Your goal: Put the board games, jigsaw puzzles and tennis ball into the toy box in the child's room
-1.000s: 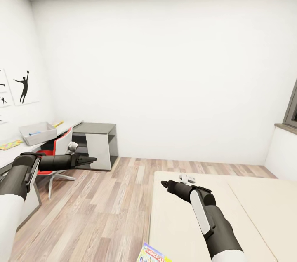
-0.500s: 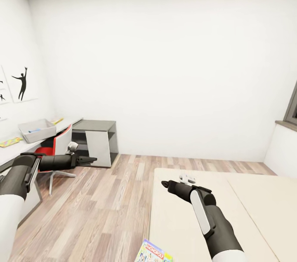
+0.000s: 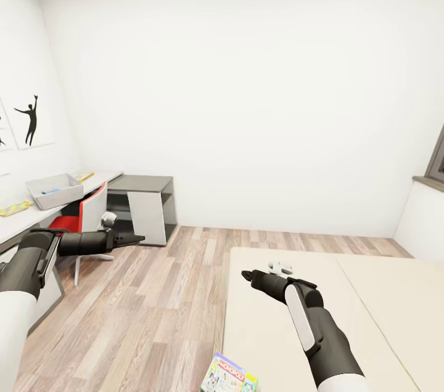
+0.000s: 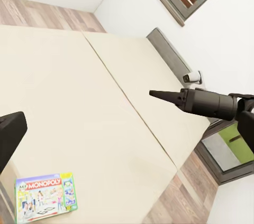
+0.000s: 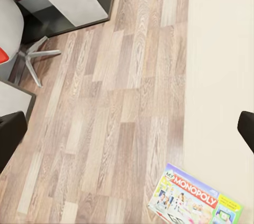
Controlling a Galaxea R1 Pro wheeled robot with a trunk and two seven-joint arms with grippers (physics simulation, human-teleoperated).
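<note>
The view has been tilted down slightly: more of the game [image 3: 229,376] is seen at the bed [image 3: 370,293] corner. Both pincers, left [image 3: 137,238] and right [image 3: 245,275], are narrow, empty.

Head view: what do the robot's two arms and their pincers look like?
Both arms are dark grey tubes with white shells nearest the body. The right forearm carries a long white panel. Each ends in a slim black pointed pincer, the left pincer and the right pincer.

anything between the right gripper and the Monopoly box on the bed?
Nothing visible. The Monopoly box lies flat at the bed's near corner, uncovered. The right gripper hangs above bare mattress further along, holding nothing; only open air and mattress lie between them.
</note>
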